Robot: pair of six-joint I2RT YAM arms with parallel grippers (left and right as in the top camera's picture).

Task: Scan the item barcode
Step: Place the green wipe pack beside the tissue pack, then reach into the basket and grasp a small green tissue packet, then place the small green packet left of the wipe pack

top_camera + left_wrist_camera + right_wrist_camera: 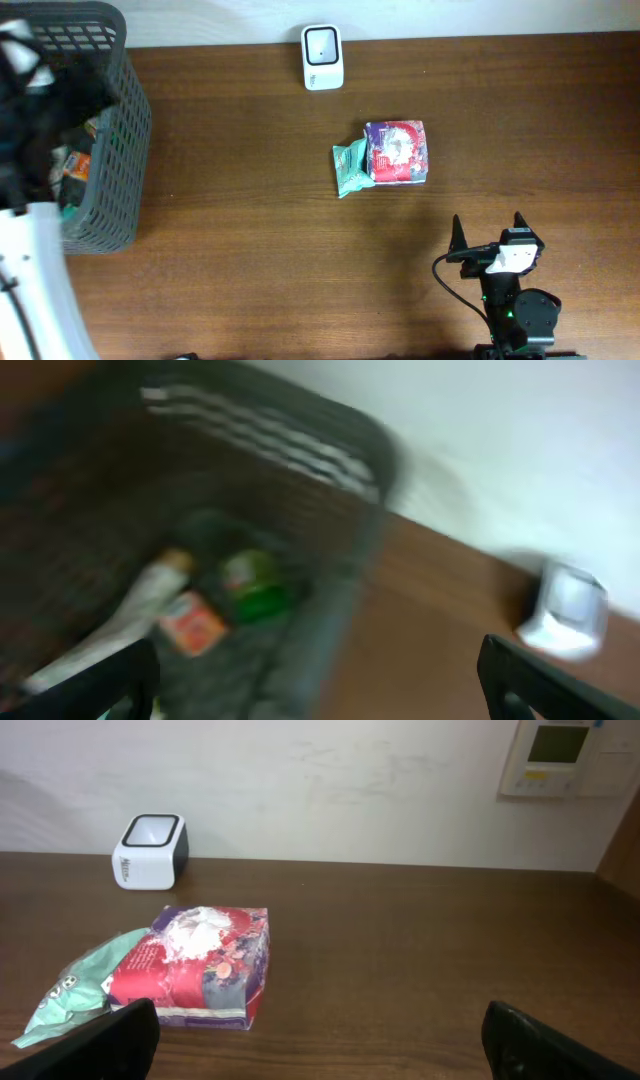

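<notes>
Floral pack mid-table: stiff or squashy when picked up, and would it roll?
The floral pack looks soft: its wrapper is crinkled and the top bulges, so it would probably dent under a pinch. It lies flat and boxy, so rolling seems unlikely. The green pouch touches its side, so a push may shift both.

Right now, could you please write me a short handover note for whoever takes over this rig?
Left end effector: open, empty, over the basket.
Right end effector: open, empty, facing the packets.
Things: scanner at the far edge of the table; red packet and green packet touching, side by side in front of it; more goods in the basket.
Done: nothing is at the scanner; whether either packet was scanned cannot be told.
Left: pick an item and show its barcode to the scanner.
</notes>
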